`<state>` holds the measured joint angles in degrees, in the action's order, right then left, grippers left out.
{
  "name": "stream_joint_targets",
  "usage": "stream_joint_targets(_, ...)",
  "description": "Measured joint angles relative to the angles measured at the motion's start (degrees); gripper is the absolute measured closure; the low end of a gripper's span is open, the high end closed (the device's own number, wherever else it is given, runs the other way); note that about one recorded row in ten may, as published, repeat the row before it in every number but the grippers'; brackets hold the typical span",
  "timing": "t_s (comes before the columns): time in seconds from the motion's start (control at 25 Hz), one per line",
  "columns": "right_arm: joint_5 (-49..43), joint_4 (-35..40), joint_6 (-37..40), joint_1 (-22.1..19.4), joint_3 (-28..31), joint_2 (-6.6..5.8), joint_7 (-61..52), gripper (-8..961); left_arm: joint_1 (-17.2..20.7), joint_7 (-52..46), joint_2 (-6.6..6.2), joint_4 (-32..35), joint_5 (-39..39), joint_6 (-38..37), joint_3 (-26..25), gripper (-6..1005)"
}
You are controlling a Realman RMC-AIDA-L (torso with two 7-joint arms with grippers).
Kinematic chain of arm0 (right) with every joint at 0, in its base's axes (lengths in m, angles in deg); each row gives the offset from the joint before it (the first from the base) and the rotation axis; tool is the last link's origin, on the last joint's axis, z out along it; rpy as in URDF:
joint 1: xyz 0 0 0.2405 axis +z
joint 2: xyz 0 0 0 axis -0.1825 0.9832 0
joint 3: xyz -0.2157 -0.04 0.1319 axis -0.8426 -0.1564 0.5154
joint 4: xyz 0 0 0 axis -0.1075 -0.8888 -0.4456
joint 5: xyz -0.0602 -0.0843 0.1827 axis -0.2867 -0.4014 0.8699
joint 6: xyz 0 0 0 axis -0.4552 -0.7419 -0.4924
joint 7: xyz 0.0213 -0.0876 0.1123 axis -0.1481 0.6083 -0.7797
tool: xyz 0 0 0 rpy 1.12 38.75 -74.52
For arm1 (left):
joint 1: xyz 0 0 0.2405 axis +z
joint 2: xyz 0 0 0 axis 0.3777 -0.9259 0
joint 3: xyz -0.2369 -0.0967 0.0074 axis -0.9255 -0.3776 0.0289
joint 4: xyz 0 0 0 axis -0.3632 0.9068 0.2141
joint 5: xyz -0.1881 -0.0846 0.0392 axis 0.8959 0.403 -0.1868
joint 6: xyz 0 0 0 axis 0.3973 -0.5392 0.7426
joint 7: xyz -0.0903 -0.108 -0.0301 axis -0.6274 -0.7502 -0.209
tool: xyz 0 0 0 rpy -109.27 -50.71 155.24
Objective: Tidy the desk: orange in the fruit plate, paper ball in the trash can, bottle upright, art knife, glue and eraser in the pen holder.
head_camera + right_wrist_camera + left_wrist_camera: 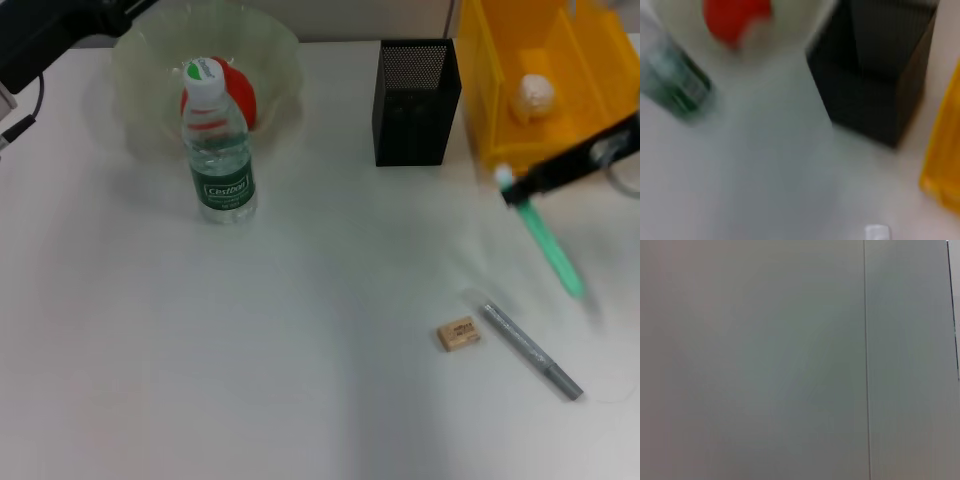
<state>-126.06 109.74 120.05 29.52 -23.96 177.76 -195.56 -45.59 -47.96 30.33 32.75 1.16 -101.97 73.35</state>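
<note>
The white tabletop [300,380] carries everything. At its far right corner stands the yellow trash can [590,70], with the paper ball [533,95] lying inside it. At the far left sits the pale-green fruit plate [270,60], holding the orange [240,95]. The bottle [220,150] stands upright just in front of the fruit plate, its cap covering part of the orange in the head view. The black mesh pen holder [415,100] stands at the far edge between the fruit plate and the trash can, just beside the can.

The right hand [525,188] hangs above the tabletop near the right edge, in front of the trash can, closed on a green glue stick [550,245] that slants down from it, white cap uppermost. The left arm [50,30] is parked at the far left corner; its hand cannot be seen.

Toward the near right, a grey art knife [530,350] lies flat on a diagonal, and the tan eraser [458,333] lies just beside its upper end, not touching it.
</note>
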Motion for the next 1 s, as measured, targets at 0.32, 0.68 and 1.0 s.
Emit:
stream_joint_targets(0.32, 42.48, -21.47, -3.55, -5.07, 25.33, -4.6, 32.75, 752, -0.4, 0.85, 0.05, -0.38, 1.25, 0.33, 0.01, 266)
stream_joint_targets(0.68, 61.98, -38.18, -13.39, -3.73, 26.11, -2.27, 64.01, 744, -0.64, 2.09, 0.1, -1.2, 1.9, 0.26, 0.02, 266)
stream_joint_targets(1.0, 61.11, -41.02, -25.8, 2.53, 18.47, -0.84, 69.01, 737, -0.22, 3.55, 0.05, -2.59, 3.38, -0.07, 0.01, 266)
